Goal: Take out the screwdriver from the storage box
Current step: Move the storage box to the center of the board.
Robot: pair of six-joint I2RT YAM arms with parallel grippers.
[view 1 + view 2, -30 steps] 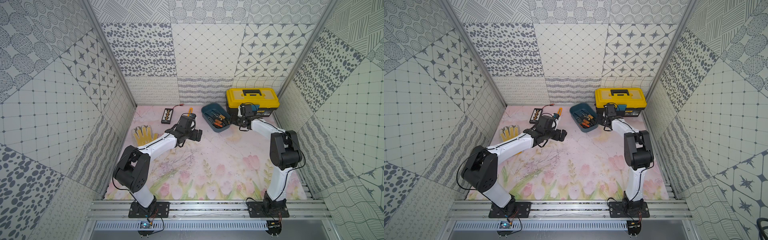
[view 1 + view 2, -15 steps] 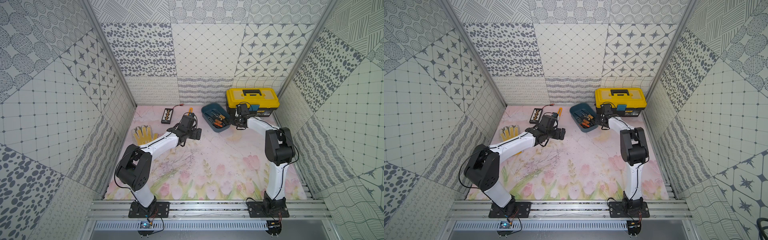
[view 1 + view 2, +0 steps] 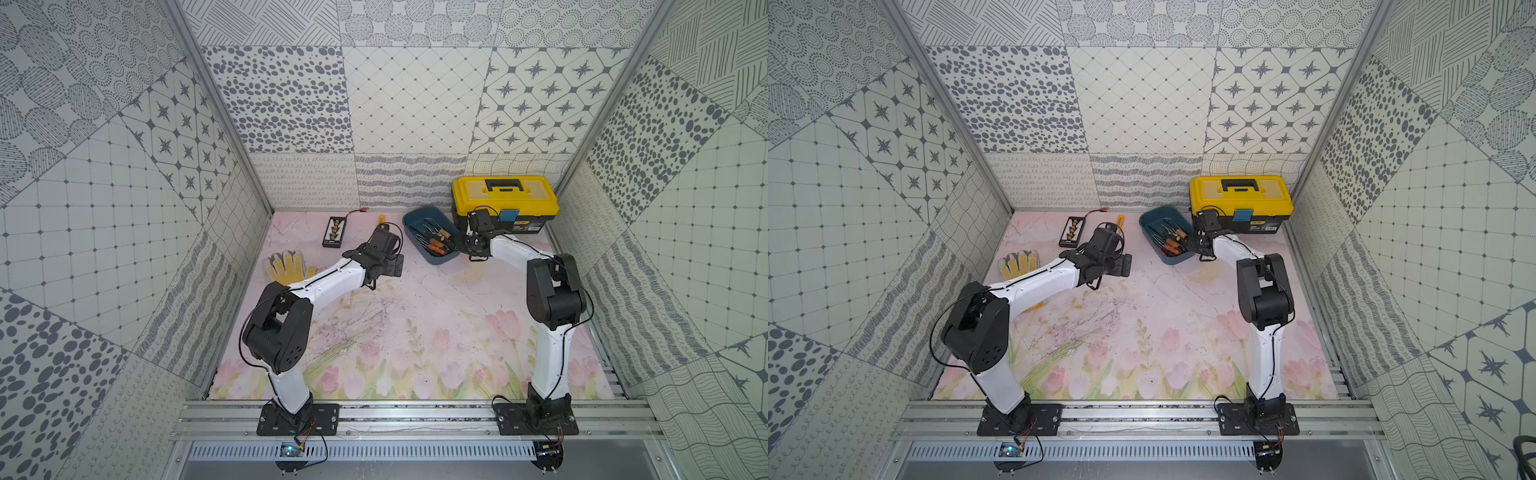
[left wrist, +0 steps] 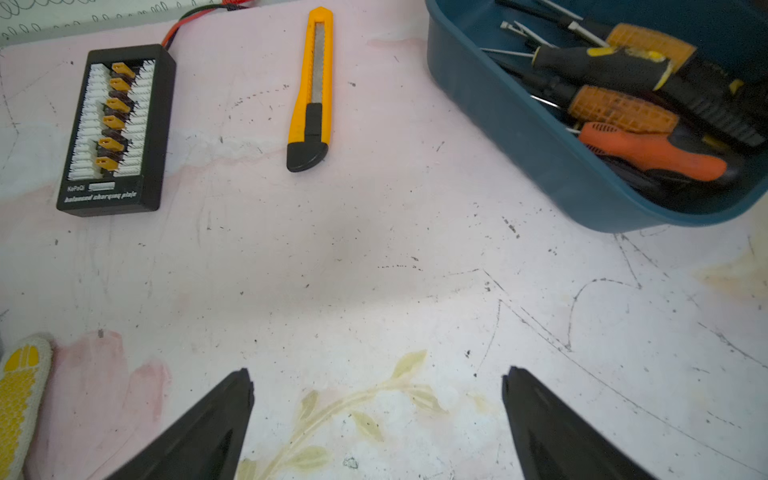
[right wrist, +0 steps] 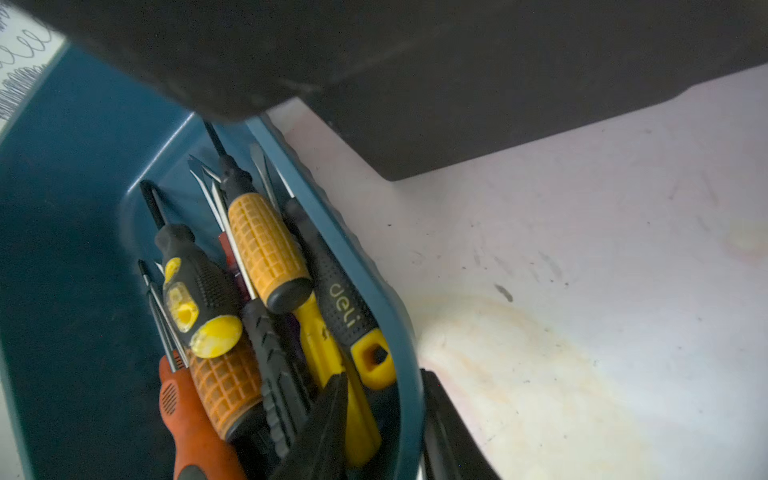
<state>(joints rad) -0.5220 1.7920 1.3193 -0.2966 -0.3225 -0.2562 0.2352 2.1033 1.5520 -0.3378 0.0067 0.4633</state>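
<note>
Nearest the rail, the floral mat [image 3: 399, 332] lies bare between the two arms; the left gripper [image 4: 376, 415] hangs low over it with its jaws spread wide and nothing between them. Beyond it on the left lie yellow-palmed work gloves [image 3: 289, 266]; farther back, a black charging board [image 4: 116, 129] with a red and black lead, and beside it a yellow utility knife [image 4: 311, 89], both apart from the box. The storage box [image 3: 415, 218] sits about as far back, just beside the yellow-lidded toolbox [image 3: 505, 199], whose dark body looms over the box's far end in the right wrist view; it is a shallow teal-blue bin with rounded corners, crowded with screwdrivers [image 5: 266, 245] lying side by side: orange ribbed handles, black and yellow ones, one marked "deli", one red-orange. The right gripper [image 5: 382, 419] straddles the box's near wall, one finger [image 5: 324, 424] inside among the handles against a yellow shaft, the other outside the rim; its jaws stand narrow, and whether they pinch wall or screwdriver I cannot tell.
</note>
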